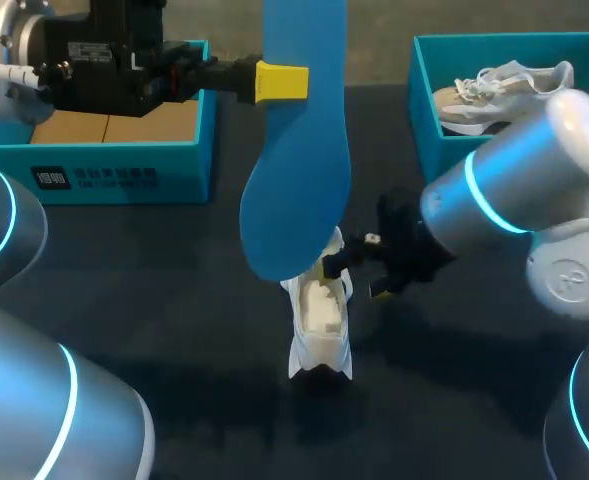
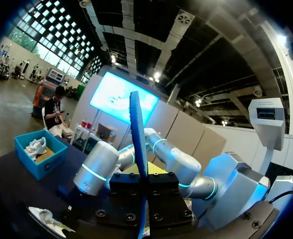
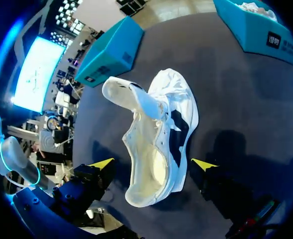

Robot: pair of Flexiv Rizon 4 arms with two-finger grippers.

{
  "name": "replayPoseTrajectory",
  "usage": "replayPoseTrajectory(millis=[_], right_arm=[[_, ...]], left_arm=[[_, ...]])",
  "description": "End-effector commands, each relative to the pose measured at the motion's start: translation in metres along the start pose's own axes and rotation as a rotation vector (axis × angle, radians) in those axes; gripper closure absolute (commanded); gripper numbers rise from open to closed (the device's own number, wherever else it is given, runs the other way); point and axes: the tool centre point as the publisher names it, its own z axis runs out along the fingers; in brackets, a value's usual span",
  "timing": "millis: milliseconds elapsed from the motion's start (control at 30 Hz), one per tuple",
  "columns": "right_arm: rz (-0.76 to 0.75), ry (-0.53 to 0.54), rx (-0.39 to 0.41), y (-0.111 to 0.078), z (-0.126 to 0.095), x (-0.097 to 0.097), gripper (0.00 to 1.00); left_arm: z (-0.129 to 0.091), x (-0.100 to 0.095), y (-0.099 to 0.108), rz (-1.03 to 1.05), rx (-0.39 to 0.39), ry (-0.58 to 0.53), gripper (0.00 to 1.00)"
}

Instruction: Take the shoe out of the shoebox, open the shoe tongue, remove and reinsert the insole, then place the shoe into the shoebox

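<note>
On my remote feed I count two teal shoeboxes on the dark surface [image 1: 174, 290], the left shoebox [image 1: 124, 180] and the right shoebox [image 1: 424, 100]. There are two white shoes, the loose shoe [image 1: 321, 335] out on the surface and the boxed shoe [image 1: 504, 90] inside the right shoebox. I also count one blue insole [image 1: 299, 170] and my two arms, left arm [image 1: 24, 410] and right arm [image 1: 514, 185].

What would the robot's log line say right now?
left fingers: shut on blue insole, held up | right fingers: open above white shoe | shoe: on table | step: insole out
</note>
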Motion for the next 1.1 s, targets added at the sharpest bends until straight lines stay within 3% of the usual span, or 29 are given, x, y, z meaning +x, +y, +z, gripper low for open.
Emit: replayPoseTrajectory(millis=[33, 367, 867, 933, 1100], right_arm=[[0.005, 0.149, 0.006, -0.002, -0.031, -0.013, 0.0], [0.0, 0.343, 0.006, 0.011, -0.073, -0.003, 0.0], [0.0, 0.343, 0.006, 0.011, -0.073, -0.003, 0.0], [0.011, 0.418, 0.006, 0.021, -0.084, 0.003, 0.0], [0.043, 0.492, -0.032, 0.042, -0.126, 0.017, 0.0]], left_arm=[[0.001, 0.0, 0.0, -0.001, -0.002, -0.001, 1.0], [0.001, 0.0, 0.0, -0.001, -0.002, -0.001, 1.0], [0.001, 0.0, 0.0, -0.001, -0.002, -0.001, 1.0], [0.001, 0.0, 0.0, -0.001, -0.002, -0.001, 1.0], [0.001, 0.0, 0.0, -0.001, -0.002, -0.001, 1.0]])
